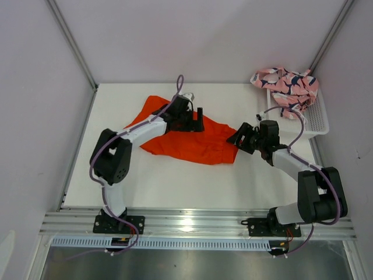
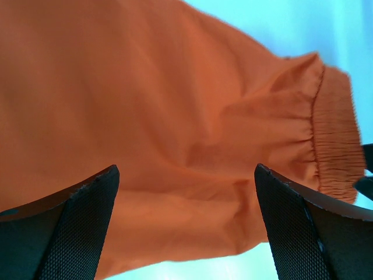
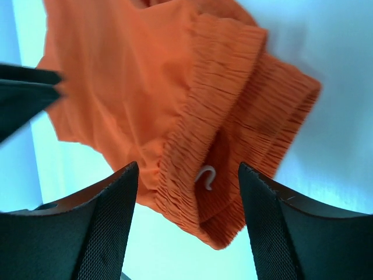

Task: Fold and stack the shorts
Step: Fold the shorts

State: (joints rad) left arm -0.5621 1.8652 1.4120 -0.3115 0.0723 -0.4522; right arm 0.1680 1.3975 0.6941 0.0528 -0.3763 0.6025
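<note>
The orange shorts lie spread flat on the white table, waistband end toward the right. My left gripper hovers over their upper middle, jaws wide open, with only orange cloth beneath and nothing gripped. My right gripper stands open at the right end, just above the gathered elastic waistband, where a small white loop shows; it holds nothing. The pink printed shorts lie heaped on the far end of the white basket.
The white mesh basket stands at the back right against the wall. Grey walls close in the table on the left, back and right. Bare table lies between the orange shorts and the arm bases.
</note>
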